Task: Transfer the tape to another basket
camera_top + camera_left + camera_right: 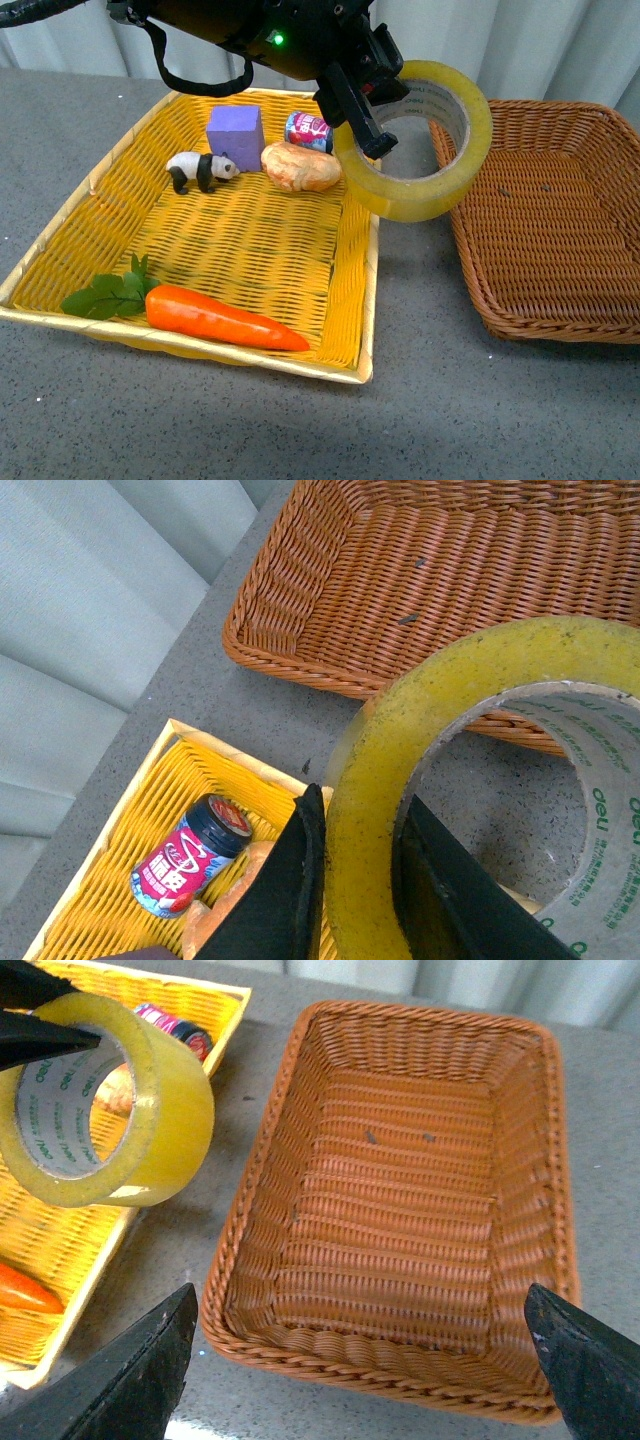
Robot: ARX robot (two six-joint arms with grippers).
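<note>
The tape (pixel 425 190), a thick yellowish roll with a white printed core, hangs in the air over the gap between the two baskets. My left gripper (pixel 362 118) is shut on its wall, one finger inside the core and one outside, as the left wrist view shows at the tape (pixel 375 810). The brown wicker basket (pixel 540 215) lies to the right of the roll, nothing in it. In the right wrist view the tape (pixel 150 1110) floats beside the brown basket (pixel 400 1190). My right gripper (pixel 360 1360) is open, its fingers wide apart near that basket's rim.
The yellow basket (pixel 60 250) on the left holds a carrot (pixel 220 318), a toy panda (pixel 200 168), a purple block (pixel 236 135), a bread roll (pixel 300 167) and a small can (pixel 308 130). Grey tabletop surrounds both baskets; curtains hang behind.
</note>
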